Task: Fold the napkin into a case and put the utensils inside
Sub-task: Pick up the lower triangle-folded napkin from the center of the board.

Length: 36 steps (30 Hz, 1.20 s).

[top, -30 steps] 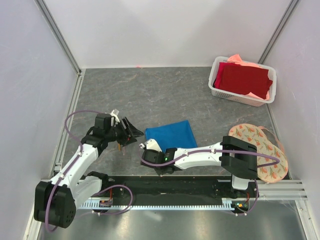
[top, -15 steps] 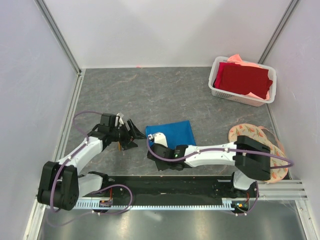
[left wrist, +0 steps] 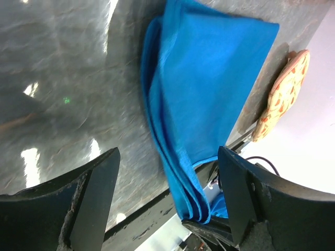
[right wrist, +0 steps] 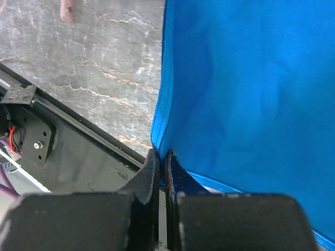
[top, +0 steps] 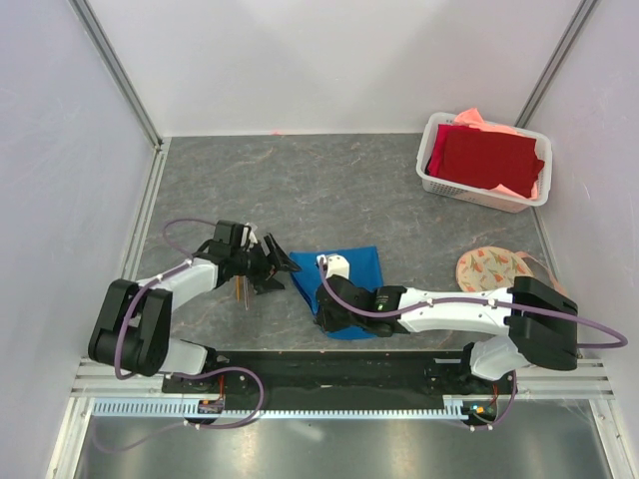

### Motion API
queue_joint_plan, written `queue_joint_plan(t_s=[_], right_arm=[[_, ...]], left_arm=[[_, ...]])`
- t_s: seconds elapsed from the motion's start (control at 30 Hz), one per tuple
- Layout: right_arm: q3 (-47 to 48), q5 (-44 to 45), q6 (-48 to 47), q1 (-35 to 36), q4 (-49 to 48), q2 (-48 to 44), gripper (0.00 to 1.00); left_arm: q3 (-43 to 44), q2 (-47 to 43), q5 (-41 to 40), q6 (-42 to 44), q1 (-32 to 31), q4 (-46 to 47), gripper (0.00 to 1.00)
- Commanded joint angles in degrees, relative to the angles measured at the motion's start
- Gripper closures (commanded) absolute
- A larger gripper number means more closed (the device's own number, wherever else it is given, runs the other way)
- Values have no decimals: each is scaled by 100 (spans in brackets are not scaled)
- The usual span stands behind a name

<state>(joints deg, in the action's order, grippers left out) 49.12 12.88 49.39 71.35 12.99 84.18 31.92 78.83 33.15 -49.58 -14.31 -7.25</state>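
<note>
The bright blue napkin [top: 361,271] lies folded in layers near the table's front edge, its near-left corner raised. My right gripper [top: 321,302] is shut on that corner; in the right wrist view its jaws [right wrist: 161,158] pinch the layered edge of the napkin [right wrist: 246,94]. My left gripper [top: 285,271] stands wide open just left of the napkin, touching nothing. In the left wrist view the napkin's [left wrist: 209,78] folded edge runs between the open fingers [left wrist: 91,204]. The utensils [top: 243,292], thin orange-brown sticks, lie on the table under the left arm's wrist.
A white basket [top: 431,185] at the back right holds a dark red cloth [top: 484,155] over a salmon-pink one. A round floral mat [top: 492,266] lies at the right, partly under the right arm. The black base rail [top: 329,364] runs just in front of the napkin's near edge.
My right gripper has stayed shut on the napkin's near corner and lifted it. The left gripper has moved right toward the napkin and opened wider.
</note>
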Motion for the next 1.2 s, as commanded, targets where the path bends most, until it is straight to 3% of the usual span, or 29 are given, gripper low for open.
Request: queue_joint_plan(t_s=[0.0, 0.23, 0.4, 0.6, 0.83, 1.0, 1.17], right_arm=[[-219, -76, 133, -95, -350, -340, 100], [-395, -120, 133, -148, -499, -534, 100], [-649, -251, 185, -148, -798, -631, 100], [-1010, -471, 273, -157, -1176, -719, 100], [-1414, -1050, 273, -148, -1939, -868, 100], [-1678, -1499, 370, -148, -2555, -667, 100], [-1503, -1974, 414, -104, -3206, -27, 100]], left_arm=[[280, 343, 17, -306, -125, 487, 17], [341, 765, -255, -473, -222, 575, 25], [586, 1090, -335, -421, -257, 602, 37], [894, 1337, -484, -263, -257, 558, 59], [1237, 1127, -1229, 255, -257, -206, 96], [1685, 548, -2293, 695, -327, -1382, 98], [2053, 317, -3235, 906, -397, -1920, 98]])
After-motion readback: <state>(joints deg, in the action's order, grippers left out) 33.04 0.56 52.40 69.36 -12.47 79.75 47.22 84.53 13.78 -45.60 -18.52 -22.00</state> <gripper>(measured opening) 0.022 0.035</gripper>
